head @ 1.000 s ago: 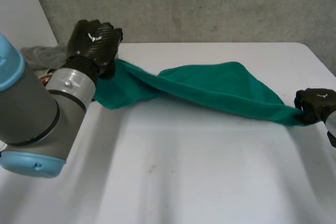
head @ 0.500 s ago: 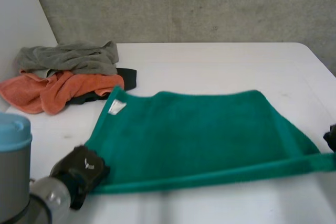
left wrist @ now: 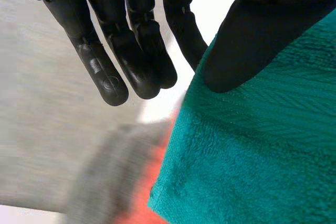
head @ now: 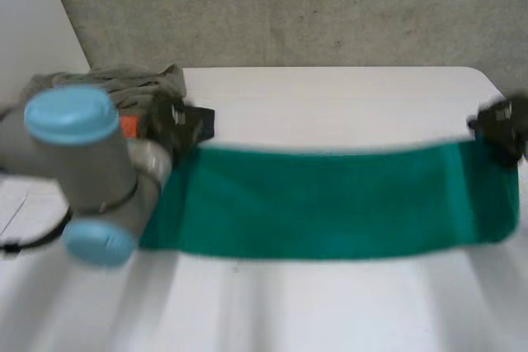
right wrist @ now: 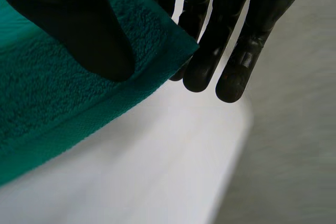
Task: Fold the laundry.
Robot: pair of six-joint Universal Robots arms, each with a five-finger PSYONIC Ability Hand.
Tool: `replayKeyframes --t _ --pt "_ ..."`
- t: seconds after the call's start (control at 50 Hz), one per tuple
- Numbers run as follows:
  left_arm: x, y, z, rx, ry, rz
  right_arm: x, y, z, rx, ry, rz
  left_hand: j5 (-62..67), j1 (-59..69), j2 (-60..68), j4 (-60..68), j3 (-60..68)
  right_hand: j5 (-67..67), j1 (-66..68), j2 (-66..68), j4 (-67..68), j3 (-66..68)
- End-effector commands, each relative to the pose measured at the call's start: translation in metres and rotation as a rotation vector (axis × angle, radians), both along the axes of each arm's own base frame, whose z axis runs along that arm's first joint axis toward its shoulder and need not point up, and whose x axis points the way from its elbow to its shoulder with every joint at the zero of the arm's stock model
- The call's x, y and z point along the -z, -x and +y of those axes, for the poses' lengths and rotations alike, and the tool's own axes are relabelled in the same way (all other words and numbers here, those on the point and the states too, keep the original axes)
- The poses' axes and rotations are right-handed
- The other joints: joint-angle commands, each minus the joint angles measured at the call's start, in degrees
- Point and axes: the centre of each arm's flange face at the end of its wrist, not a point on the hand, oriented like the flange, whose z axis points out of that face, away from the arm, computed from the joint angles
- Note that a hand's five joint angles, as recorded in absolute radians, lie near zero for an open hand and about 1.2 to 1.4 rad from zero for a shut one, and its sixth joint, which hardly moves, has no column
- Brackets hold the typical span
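A green towel (head: 330, 204) is pulled out wide between the two hands, over the middle of the white table (head: 330, 311). Its top edge runs straight from one hand to the other. I cannot tell if its bottom edge touches the table.

The left hand (left wrist: 268, 24) holds one top corner of the towel. Its thumb sits on the front of the towel and its fingers (left wrist: 131, 51) are behind it, so the towel is pinched between them. The right hand (right wrist: 79, 24) holds the other top corner the same way, with the thumb on top and the fingers (right wrist: 220, 40) under the corner.

At the back of the table, near the left hand, there is a pile of other laundry. A grey cloth (head: 140, 80) lies on top and an orange cloth (head: 128, 126) peeks out below it. The big left arm (head: 82, 162) is in front of the pile and hides most of it. It also covers the towel's edge on that side. In the left wrist view the pile sits just past the towel's corner.

Behind the table is a grey wall (head: 330, 6).
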Motion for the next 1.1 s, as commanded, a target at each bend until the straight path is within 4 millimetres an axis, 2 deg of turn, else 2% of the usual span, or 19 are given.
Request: replayKeyframes --t 0.02,0.04,0.1,0.12,0.18,0.26,0.28,0.32,0.48,0.5,0.54,0.56,0.66,0.72,0.78,0.88,0.96,1.04,1.1 --pt "-0.135 0.018 -0.05 -0.047 0.526 0.269 -0.117 -0.028 -0.05 -0.021 0.684 -0.191 14.2 14.0 11.4 11.1 11.6 12.9 23.3 12.6 11.8 12.3" --pt "-0.159 0.016 -0.052 -0.059 0.644 0.331 -0.129 -0.028 -0.05 -0.024 0.745 -0.219 14.2 14.0 11.4 11.1 11.6 12.9 23.3 12.6 11.8 12.3" --pt "-0.191 0.009 -0.049 -0.072 0.78 0.402 -0.167 -0.026 -0.043 -0.038 0.923 -0.31 14.2 14.0 11.4 11.1 11.6 12.9 23.3 12.6 11.8 12.3" --pt "-0.205 0.007 -0.042 -0.069 0.832 0.432 -0.171 -0.025 -0.041 -0.04 0.939 -0.326 14.2 14.0 11.4 11.1 11.6 12.9 23.3 12.6 11.8 12.3" --pt "-0.206 0.004 -0.037 -0.072 0.825 0.432 -0.171 -0.025 -0.04 -0.042 0.923 -0.353 14.2 14.0 11.4 11.1 11.6 12.9 23.3 12.6 11.8 12.3" --pt "-0.176 0.004 -0.037 -0.067 0.717 0.382 -0.154 -0.029 -0.039 -0.051 0.868 -0.35 14.2 14.0 11.4 11.1 11.6 12.9 23.3 12.6 11.8 12.3" --pt "-0.158 0.004 -0.037 -0.067 0.665 0.354 -0.15 -0.03 -0.039 -0.052 0.858 -0.349 14.2 14.0 11.4 11.1 11.6 12.9 23.3 12.6 11.8 12.3" --pt "-0.142 0.003 -0.037 -0.068 0.617 0.329 -0.14 -0.031 -0.04 -0.057 0.827 -0.345 14.2 14.0 11.4 11.1 11.6 12.9 23.3 12.6 11.8 12.3" --pt "-0.048 -0.002 -0.022 -0.059 0.37 0.197 -0.06 -0.036 -0.047 -0.099 0.6 -0.314 14.2 14.0 11.4 11.1 11.6 12.9 23.3 12.6 11.8 12.3" --pt "-0.033 -0.004 -0.017 -0.058 0.326 0.175 -0.039 -0.037 -0.045 -0.11 0.539 -0.31 14.2 14.0 11.4 11.1 11.6 12.9 23.3 12.6 11.8 12.3" --pt "-0.018 -0.006 -0.011 -0.056 0.284 0.152 -0.018 -0.038 -0.041 -0.117 0.478 -0.304 14.2 14.0 11.4 11.1 11.6 12.9 23.3 12.6 11.8 12.3" --pt "-0.01 -0.007 -0.008 -0.053 0.263 0.139 0.003 -0.039 -0.035 -0.126 0.414 -0.293 14.2 14.0 11.4 11.1 11.6 12.9 23.3 12.6 11.8 12.3" --pt "0.039 -0.013 0.025 -0.026 0.114 0.058 0.039 -0.038 -0.014 -0.158 0.294 -0.264 14.2 14.0 11.4 11.1 11.6 12.9 23.3 12.6 11.8 12.3" --pt "0.051 -0.016 0.042 -0.013 0.064 0.026 0.062 -0.027 0.001 -0.157 0.175 -0.238 14.2 14.0 11.4 11.1 11.6 12.9 23.3 12.6 11.8 12.3" --pt "0.058 -0.027 0.067 -0.004 -0.007 -0.029 0.063 -0.016 0.017 -0.144 0.079 -0.205 14.2 14.0 11.4 11.1 11.6 12.9 23.3 12.6 11.8 12.3" --pt "0.054 -0.051 0.107 -0.002 -0.158 -0.109 0.04 0.019 0.057 -0.08 -0.143 -0.105 14.2 14.0 11.4 11.1 11.6 12.9 23.3 12.6 11.8 12.3" --pt "0.057 -0.071 0.143 0.002 -0.339 -0.213 0.027 0.039 0.078 -0.04 -0.284 -0.024 14.2 14.0 11.4 11.1 11.6 12.9 23.3 12.6 11.8 12.3" --pt "0.057 -0.089 0.182 0.03 -0.545 -0.32 0.021 0.048 0.099 -0.043 -0.418 0.031 14.2 14.0 11.4 11.1 11.6 12.9 23.3 12.6 11.8 12.3" --pt "0.055 -0.091 0.192 0.061 -0.611 -0.348 0.023 0.05 0.11 -0.064 -0.502 0.053 14.2 14.0 11.4 11.1 11.6 12.9 23.3 12.6 11.8 12.3"
